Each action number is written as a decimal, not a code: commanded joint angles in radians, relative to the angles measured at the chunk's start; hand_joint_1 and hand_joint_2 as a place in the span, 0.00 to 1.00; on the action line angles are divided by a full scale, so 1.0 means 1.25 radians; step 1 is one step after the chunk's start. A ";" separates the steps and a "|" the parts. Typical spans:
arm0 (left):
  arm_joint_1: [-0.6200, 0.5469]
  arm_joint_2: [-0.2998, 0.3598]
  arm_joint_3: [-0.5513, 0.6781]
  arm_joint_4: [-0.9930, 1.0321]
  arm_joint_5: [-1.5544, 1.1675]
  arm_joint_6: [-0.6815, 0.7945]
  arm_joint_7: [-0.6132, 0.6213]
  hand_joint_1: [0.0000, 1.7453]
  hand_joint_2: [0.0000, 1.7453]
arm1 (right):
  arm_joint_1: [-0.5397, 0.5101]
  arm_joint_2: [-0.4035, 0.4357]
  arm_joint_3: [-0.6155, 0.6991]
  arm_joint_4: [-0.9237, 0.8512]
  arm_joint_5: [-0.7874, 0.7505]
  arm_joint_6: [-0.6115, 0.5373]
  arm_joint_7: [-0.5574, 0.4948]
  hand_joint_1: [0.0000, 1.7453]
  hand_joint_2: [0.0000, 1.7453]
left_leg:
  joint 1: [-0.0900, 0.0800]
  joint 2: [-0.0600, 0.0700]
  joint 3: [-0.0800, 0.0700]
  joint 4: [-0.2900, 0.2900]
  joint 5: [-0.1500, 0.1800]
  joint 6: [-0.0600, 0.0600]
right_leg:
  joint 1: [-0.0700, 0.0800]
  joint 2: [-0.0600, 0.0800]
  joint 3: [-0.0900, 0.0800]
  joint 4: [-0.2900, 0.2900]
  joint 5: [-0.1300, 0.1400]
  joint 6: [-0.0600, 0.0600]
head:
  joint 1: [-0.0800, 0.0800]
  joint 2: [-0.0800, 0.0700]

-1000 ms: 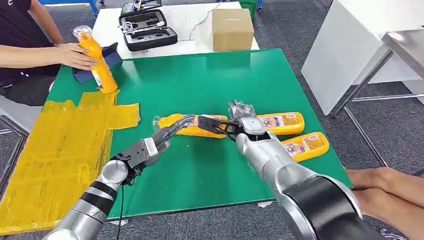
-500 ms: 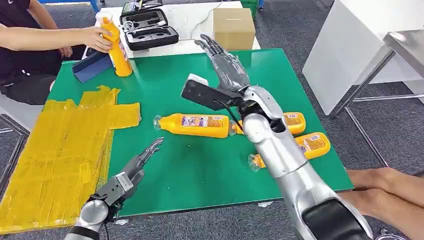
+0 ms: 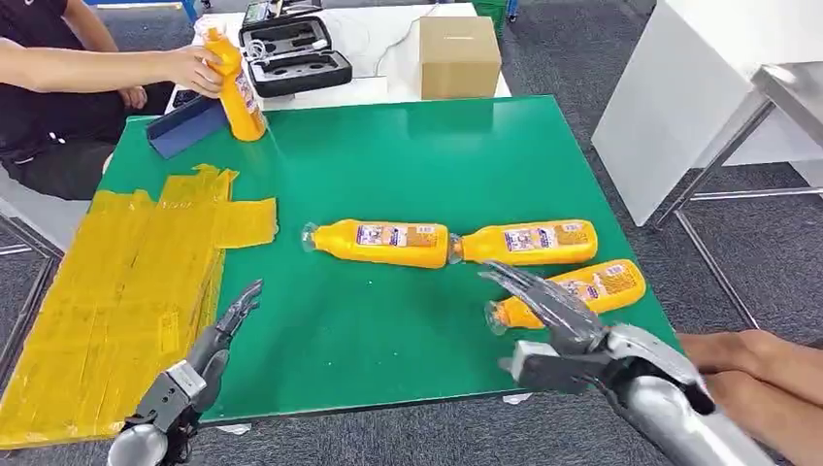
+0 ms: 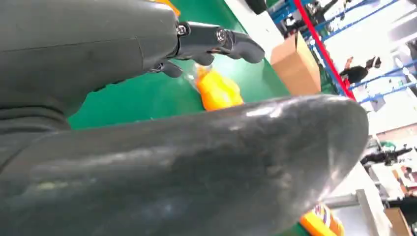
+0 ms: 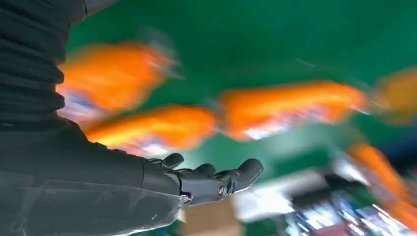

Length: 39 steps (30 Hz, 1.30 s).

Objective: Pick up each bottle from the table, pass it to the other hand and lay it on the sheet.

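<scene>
We see a green worktop (image 3: pixel 408 155) from above, with three orange bottles lying on their sides near its right half and both robot hands low at the near edge, holding nothing. The left robot hand (image 3: pixel 209 349) hovers over the near-left edge, beside the yellow sheet (image 3: pixel 107 291) that covers the worktop's left side, its fingers straight and apart. The right robot hand (image 3: pixel 553 316) is moving just in front of the nearest bottle (image 3: pixel 582 289), fingers spread and empty. Beyond that bottle, the middle bottle (image 3: pixel 378 242) and the left-hand bottle (image 3: pixel 524 243) lie in a line, so close end to end that we cannot tell whether they touch. None of the three rests on the sheet. We judge that no pick is starting yet: no bottle is in hand, and the right robot hand is swinging back; it has still to lift each bottle and bring it across to the left robot hand for laying on the sheet. The round bottles may roll when nudged. At the far-left corner a person's hand (image 3: pixel 189 68) holds a fourth bottle (image 3: pixel 238 87) upright next to a blue holder (image 3: pixel 184 126). Behind the worktop sit an open black case (image 3: pixel 291 58) and a cardboard box (image 3: pixel 459 56). Each bottle carries a printed label with blue and red patches, but the writing is too small for us to read, and no brand can be made out.
</scene>
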 commanded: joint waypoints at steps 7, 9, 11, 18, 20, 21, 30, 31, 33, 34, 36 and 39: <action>-0.007 -0.010 0.022 -0.006 0.006 -0.009 0.003 0.00 0.00 | 0.250 -0.169 -0.281 -0.195 -0.006 0.035 0.049 0.00 1.00 | -0.001 0.008 0.004 0.000 -0.003 0.000 | 0.000 0.005 0.000 0.001 0.000 -0.003 | -0.001 0.000; -0.001 -0.008 0.022 -0.014 0.009 -0.008 0.004 0.00 0.00 | 0.347 -0.202 -0.395 -0.249 -0.038 0.041 0.062 0.00 1.00 | -0.001 0.005 0.004 0.001 -0.003 0.000 | 0.000 0.002 0.000 0.002 -0.001 -0.003 | -0.001 0.000; 0.005 -0.007 0.025 -0.021 0.013 -0.009 0.005 0.00 0.00 | 0.464 -0.233 -0.557 -0.317 -0.058 0.076 0.090 0.00 1.00 | -0.002 0.004 0.004 0.002 -0.003 0.000 | -0.001 0.001 0.001 0.002 -0.002 -0.003 | -0.001 0.000; 0.018 -0.010 0.027 -0.036 0.018 -0.015 0.009 0.00 0.00 | 0.447 -0.200 -0.569 -0.300 0.029 0.100 0.103 0.00 1.00 | -0.001 0.010 0.004 0.000 -0.003 0.000 | 0.000 0.007 0.001 0.000 0.001 -0.003 | -0.001 0.000; 0.018 -0.009 0.024 -0.036 0.018 -0.017 0.008 0.00 0.00 | 0.439 -0.200 -0.557 -0.294 0.034 0.097 0.104 0.00 1.00 | -0.001 0.010 0.006 0.000 -0.005 0.001 | -0.001 0.007 0.002 0.000 0.000 -0.003 | -0.001 0.000; 0.018 -0.009 0.024 -0.036 0.018 -0.017 0.008 0.00 0.00 | 0.439 -0.200 -0.557 -0.294 0.034 0.097 0.104 0.00 1.00 | -0.001 0.009 0.005 0.000 -0.004 0.001 | -0.001 0.007 0.001 0.000 0.001 -0.003 | 0.000 0.000; -0.005 0.000 -0.002 -0.025 0.025 -0.024 0.015 0.00 0.00 | 0.177 -0.228 -0.345 -0.086 0.100 0.126 0.138 0.00 1.00 | 0.000 0.013 0.007 -0.001 -0.004 0.001 | 0.000 0.010 0.003 -0.002 0.002 -0.003 | 0.000 0.000; -0.011 0.000 -0.004 -0.020 0.028 -0.025 0.018 0.00 0.00 | 0.118 -0.209 -0.297 -0.037 0.130 0.124 0.133 0.00 1.00 | 0.000 0.014 0.008 -0.001 -0.003 0.001 | 0.001 0.011 0.003 -0.003 0.003 -0.003 | -0.001 0.000; -0.024 0.003 -0.007 -0.007 0.033 -0.024 0.023 0.00 0.00 | -0.002 -0.171 -0.199 0.069 0.167 0.117 0.127 0.00 1.00 | 0.001 0.015 0.009 -0.002 -0.003 0.000 | 0.002 0.013 0.005 -0.005 0.004 -0.004 | 0.000 0.000; -0.029 0.004 -0.009 -0.002 0.035 -0.025 0.023 0.00 0.00 | -0.044 -0.152 -0.167 0.111 0.178 0.115 0.127 0.00 1.00 | 0.002 0.017 0.009 -0.002 -0.002 0.000 | 0.002 0.014 0.005 -0.005 0.005 -0.003 | 0.000 0.000; -0.042 0.005 -0.013 0.011 0.037 -0.026 0.024 0.00 0.00 | -0.123 -0.120 -0.108 0.193 0.194 0.111 0.126 0.00 1.00 | 0.001 0.017 0.010 -0.002 -0.002 0.000 | 0.001 0.014 0.004 -0.004 0.005 -0.003 | -0.001 0.000; -0.056 0.009 -0.019 0.022 0.040 -0.029 0.026 0.00 0.00 | -0.198 -0.087 -0.052 0.280 0.216 0.091 0.124 0.00 1.00 | 0.001 0.018 0.011 -0.003 0.000 0.000 | 0.001 0.015 0.005 -0.005 0.006 -0.004 | -0.001 0.000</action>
